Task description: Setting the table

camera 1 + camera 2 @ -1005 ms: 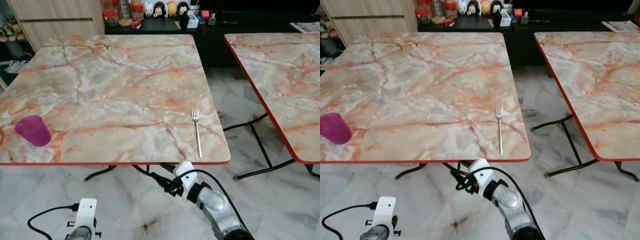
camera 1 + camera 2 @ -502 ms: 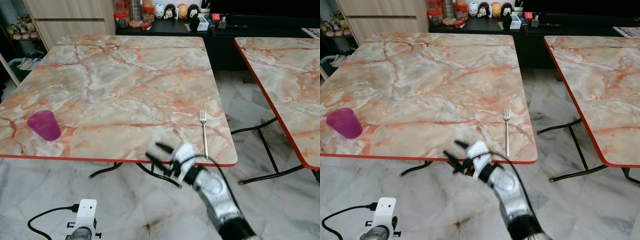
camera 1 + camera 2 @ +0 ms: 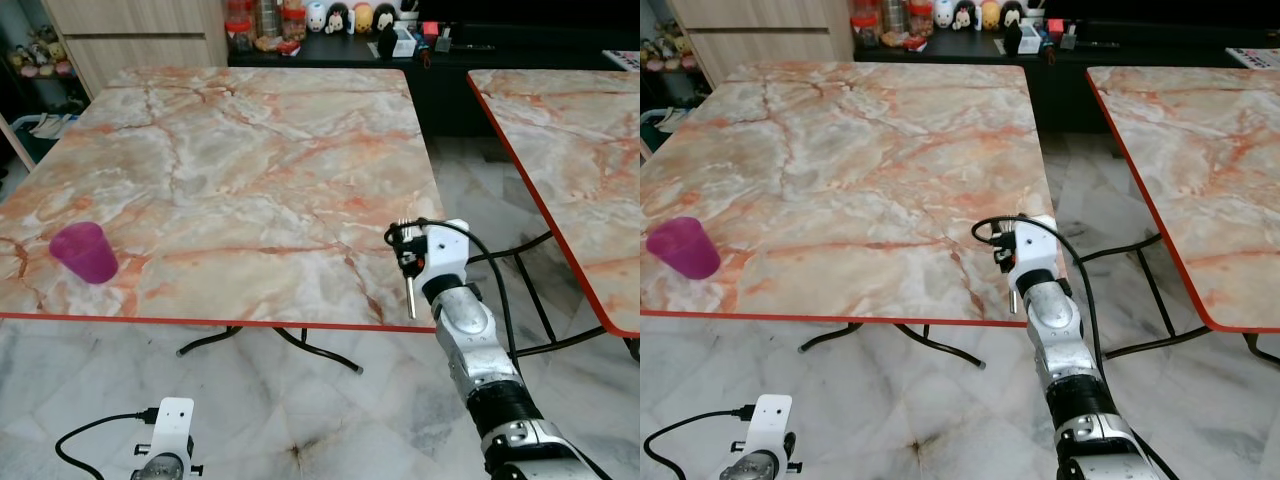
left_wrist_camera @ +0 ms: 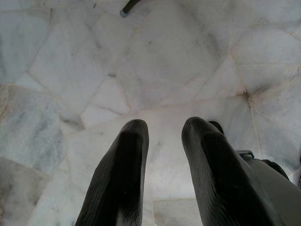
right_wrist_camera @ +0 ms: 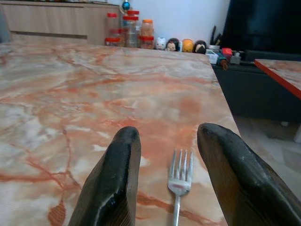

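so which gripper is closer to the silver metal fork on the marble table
Right. The right gripper hangs open over the silver metal fork, a finger either side. The left gripper hangs open well above the floor, in front of the marble table.

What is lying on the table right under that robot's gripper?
A silver fork lies flat on the marble table, between the open fingers of the right gripper. From the head views the wrist covers part of its handle.

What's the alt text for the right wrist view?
The right gripper, fingers open, hovers low over a silver fork lying between them on a marble-patterned table. Jars and small figurines line a dark sideboard beyond.
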`<state>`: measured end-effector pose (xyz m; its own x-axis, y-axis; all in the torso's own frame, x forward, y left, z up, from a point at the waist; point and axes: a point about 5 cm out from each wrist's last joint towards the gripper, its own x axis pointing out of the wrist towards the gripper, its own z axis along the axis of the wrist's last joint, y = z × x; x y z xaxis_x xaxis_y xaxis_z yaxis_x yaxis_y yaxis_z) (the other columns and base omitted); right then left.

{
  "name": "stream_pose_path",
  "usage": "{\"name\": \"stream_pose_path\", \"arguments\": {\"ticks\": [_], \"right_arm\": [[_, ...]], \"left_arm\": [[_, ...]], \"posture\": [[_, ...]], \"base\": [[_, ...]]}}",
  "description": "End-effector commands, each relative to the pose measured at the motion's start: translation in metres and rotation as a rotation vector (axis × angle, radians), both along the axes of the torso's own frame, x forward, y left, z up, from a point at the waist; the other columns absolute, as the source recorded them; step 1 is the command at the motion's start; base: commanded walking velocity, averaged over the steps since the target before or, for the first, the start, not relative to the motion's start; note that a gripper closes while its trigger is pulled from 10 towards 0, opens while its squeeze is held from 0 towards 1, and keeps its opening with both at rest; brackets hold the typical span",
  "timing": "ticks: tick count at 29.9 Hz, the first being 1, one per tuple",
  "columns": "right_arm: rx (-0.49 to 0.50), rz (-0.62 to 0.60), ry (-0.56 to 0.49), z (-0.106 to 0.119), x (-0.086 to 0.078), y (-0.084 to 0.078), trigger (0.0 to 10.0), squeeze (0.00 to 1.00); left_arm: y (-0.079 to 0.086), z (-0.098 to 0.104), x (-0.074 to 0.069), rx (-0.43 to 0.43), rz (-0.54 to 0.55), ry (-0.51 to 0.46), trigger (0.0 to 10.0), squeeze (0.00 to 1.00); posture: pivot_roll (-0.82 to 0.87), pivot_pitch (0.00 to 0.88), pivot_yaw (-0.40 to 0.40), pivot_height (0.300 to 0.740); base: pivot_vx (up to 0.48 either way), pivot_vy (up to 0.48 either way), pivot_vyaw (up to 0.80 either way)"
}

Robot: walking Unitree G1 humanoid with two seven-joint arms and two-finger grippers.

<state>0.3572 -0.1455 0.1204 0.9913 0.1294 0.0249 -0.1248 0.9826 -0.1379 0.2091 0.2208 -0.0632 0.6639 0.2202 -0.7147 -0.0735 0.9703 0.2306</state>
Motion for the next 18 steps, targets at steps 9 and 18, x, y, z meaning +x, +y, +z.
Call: {"name": "stream_pose_path", "arguments": {"ticks": [9,18], "right_arm": [[0.119,-0.131,0.143,-0.003,0.017,0.008,10.0,0.0],[0.143,-0.147,0.198,-0.006,0.02,0.012,10.0,0.0]], "left_arm": [[0.001,-0.003,-0.004,-0.007,0.008,0.022,10.0,0.0],[0.001,-0.003,-0.006,-0.012,0.013,0.024,10.0,0.0]], "posture": [[0.02,0.108,0.007,0.74],[0.03,0.09,-0.001,0.74]], "base": [[0.0,0.0,0.0],[0.0,0.0,0.0]]}}
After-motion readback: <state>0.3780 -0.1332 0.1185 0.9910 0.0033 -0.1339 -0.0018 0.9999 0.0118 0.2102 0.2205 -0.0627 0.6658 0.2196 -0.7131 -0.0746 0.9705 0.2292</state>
